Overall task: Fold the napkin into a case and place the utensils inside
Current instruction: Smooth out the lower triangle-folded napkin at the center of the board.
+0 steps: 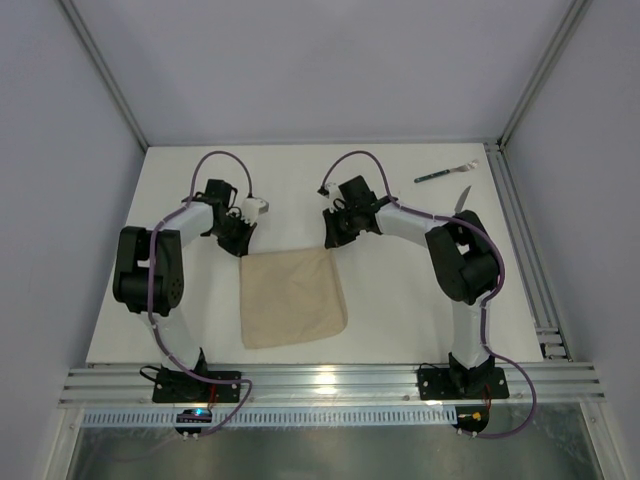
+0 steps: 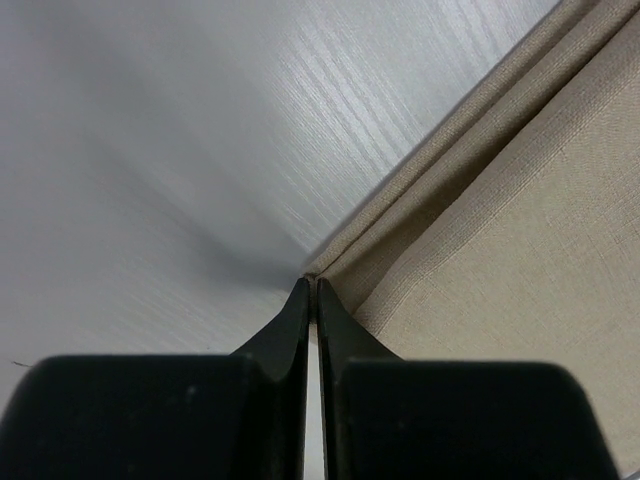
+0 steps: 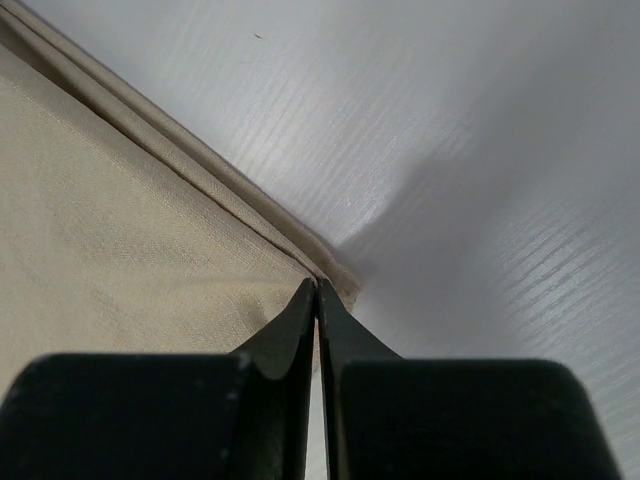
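The beige napkin lies flat in the middle of the table, roughly square, and its far edge shows two stacked hems. My left gripper is down at the napkin's far left corner, its jaws shut with the corner pinched at the tips. My right gripper sits at the far right corner, shut the same way on the cloth, and a bit of corner pokes out to the right of the tips. The two utensils lie at the back right: the green-handled fork and the knife.
A metal rail runs along the table's right edge and a wider one along the front, where both arm bases are bolted. Grey walls close in the back and sides. The right arm's elbow stands just in front of the knife.
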Available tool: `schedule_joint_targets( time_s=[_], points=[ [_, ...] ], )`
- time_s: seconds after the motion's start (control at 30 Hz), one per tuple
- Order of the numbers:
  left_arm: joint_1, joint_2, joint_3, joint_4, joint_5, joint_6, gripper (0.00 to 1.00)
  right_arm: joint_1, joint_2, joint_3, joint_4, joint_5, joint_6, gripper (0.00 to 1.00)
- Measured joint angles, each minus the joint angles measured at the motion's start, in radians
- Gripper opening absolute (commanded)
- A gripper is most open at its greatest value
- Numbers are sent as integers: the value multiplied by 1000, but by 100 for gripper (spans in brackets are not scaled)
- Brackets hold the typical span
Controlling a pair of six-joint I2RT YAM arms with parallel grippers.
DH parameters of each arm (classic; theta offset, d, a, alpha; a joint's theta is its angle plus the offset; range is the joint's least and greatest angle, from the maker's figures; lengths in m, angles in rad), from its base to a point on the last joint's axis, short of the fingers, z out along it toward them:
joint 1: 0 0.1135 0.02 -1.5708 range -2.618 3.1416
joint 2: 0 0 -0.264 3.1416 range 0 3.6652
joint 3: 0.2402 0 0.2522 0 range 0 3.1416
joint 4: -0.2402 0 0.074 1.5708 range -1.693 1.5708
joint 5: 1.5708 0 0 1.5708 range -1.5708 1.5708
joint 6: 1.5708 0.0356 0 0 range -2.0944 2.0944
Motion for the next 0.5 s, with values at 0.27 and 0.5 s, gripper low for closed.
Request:
schedule_joint_targets(
  time_s=[0.27,0.5],
  points=[
    [0,-15,-8,13,-18,-4,20,-2,3,43,-26,12,3,40],
    [0,-96,-36,44,-71,-10,41,-6,-13,43,-43,42,1,50]
  ],
)
